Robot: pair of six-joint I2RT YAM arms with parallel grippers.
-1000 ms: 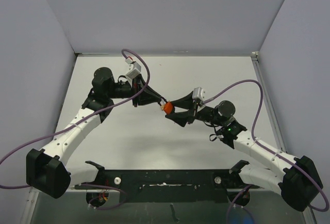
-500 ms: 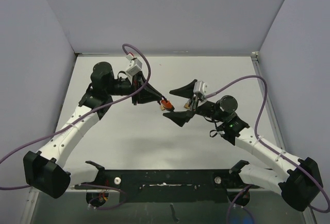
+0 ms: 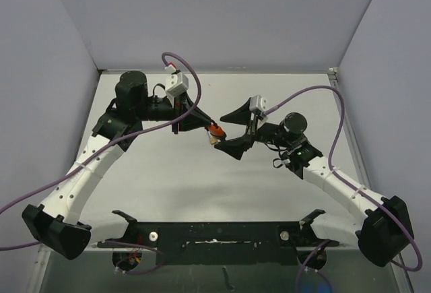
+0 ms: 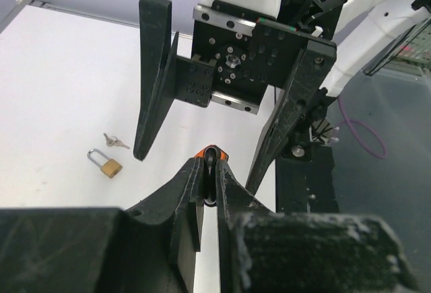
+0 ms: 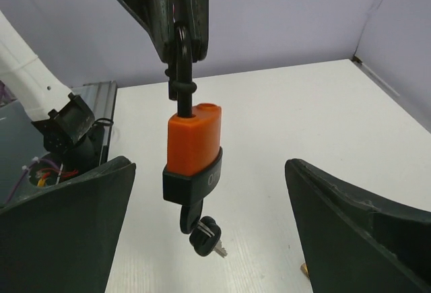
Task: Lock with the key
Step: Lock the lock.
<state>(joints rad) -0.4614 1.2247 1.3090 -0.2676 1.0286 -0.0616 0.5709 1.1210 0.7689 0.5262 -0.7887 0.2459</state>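
Observation:
An orange padlock (image 5: 193,138) with a black base hangs in the air by its shackle, and my left gripper (image 4: 210,164) is shut on that shackle. A black-headed key (image 5: 188,213) sticks out of the lock's underside, with a second key (image 5: 207,237) dangling from it. My right gripper (image 5: 209,172) is open wide, one finger on each side of the padlock and touching neither it nor the key. From above, the padlock (image 3: 215,130) sits over the table's middle, between the left gripper (image 3: 207,128) and the right gripper (image 3: 221,133).
A small brass padlock (image 4: 108,165) and a pair of small silver keys (image 4: 116,141) lie on the white table (image 3: 168,178), below the grippers. Grey walls close in the back and sides. A black rail (image 3: 215,232) runs along the near edge.
My right gripper has opened and let go of the padlock's body. The left arm has shifted slightly and still holds the shackle.

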